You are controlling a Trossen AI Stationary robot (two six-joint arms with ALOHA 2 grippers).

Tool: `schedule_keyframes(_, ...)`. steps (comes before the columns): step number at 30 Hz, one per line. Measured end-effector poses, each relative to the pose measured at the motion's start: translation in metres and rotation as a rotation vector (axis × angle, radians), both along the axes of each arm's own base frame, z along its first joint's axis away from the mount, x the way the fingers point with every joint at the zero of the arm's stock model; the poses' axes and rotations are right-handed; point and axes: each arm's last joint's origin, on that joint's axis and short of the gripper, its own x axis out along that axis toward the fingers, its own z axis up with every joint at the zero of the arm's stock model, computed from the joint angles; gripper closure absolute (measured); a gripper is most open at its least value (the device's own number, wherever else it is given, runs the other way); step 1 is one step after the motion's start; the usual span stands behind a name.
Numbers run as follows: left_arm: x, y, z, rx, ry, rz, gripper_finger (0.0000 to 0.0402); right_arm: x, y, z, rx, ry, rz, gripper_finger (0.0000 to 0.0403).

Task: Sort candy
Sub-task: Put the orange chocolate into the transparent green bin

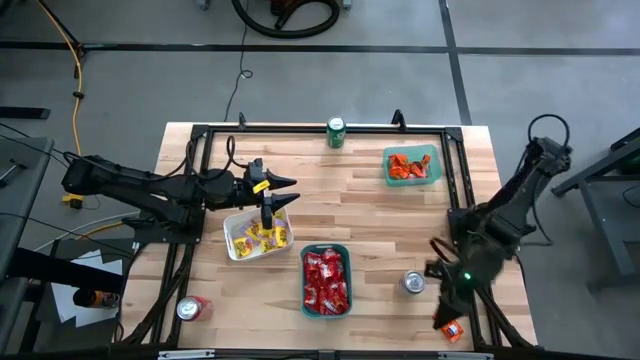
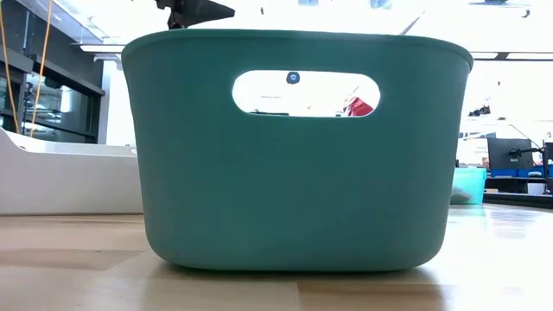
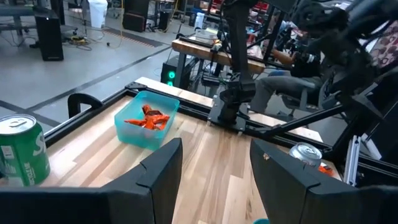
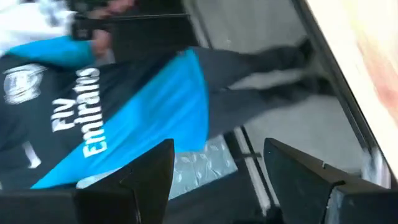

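Note:
The candy lies sorted in three trays: yellow packets in a white tray [image 1: 258, 236], red ones in a dark teal tray [image 1: 327, 281] [image 2: 294, 155], and orange ones in a light teal tray [image 1: 411, 165] [image 3: 147, 119]. My left gripper [image 1: 288, 192] [image 3: 216, 149] hovers open above the white tray's far edge, pointing toward the table's right, with nothing between its fingers. My right gripper [image 1: 445, 312] [image 4: 217, 149] is open at the table's near right corner. It points off the table toward a person, and nothing is between its fingers. A small orange bit [image 1: 452, 330] shows just below it; whether that is candy I cannot tell.
A green can [image 1: 336, 131] [image 3: 22, 151] stands at the far edge. A silver can [image 1: 413, 283] [image 3: 305, 152] stands right of the dark teal tray, and a red can [image 1: 190, 308] sits at the near left corner. A black frame [image 1: 455, 180] rims the table. A seated person [image 4: 81, 118] is beyond the near right corner.

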Motion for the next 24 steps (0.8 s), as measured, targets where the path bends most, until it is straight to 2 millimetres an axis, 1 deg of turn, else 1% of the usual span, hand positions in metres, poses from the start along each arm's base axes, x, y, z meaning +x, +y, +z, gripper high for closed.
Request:
schedule_keyframes(3,0.000,0.000,0.000,-0.001,0.000,0.000,0.0225,-0.020,0.012,-0.008,-0.020,0.146,-0.036,0.0160)
schedule_keyframes(5,0.000,0.000,0.000,-0.001,0.001,0.000,0.0225,-0.029,0.019,-0.018,-0.063,0.252,-0.047,0.0160)
schedule_keyframes(7,0.000,0.000,0.000,-0.001,0.001,0.000,0.0225,-0.033,0.026,-0.030,-0.115,0.341,-0.041,0.0160)
schedule_keyframes(12,0.000,0.000,0.000,-0.002,0.001,0.000,0.0225,-0.027,0.049,-0.062,-0.207,0.534,0.035,0.0160)
schedule_keyframes(15,0.000,0.000,0.000,-0.002,0.001,0.000,0.0225,-0.023,0.058,-0.082,-0.273,0.606,0.030,0.0160)
schedule_keyframes(19,0.000,0.000,0.000,-0.002,0.001,0.001,0.0225,-0.019,0.064,-0.106,-0.373,0.685,-0.011,0.0160)
schedule_keyframes(24,0.000,0.000,0.000,-0.002,0.002,0.000,0.0225,-0.018,0.066,-0.127,-0.476,0.769,-0.059,0.0160)
